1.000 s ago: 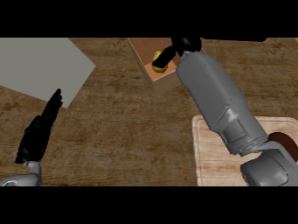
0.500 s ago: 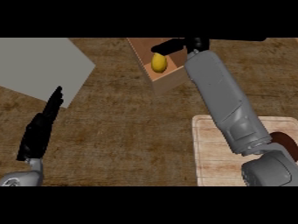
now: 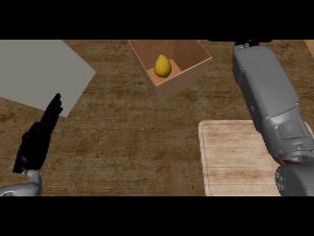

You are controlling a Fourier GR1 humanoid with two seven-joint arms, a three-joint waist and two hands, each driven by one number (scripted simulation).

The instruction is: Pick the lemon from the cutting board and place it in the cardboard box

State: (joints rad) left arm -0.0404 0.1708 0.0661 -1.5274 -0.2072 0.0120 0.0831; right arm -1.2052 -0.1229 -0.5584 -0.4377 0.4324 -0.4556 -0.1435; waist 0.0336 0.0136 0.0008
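No readable text, labels, brands, numbers or signs are showing anywhere in this view.
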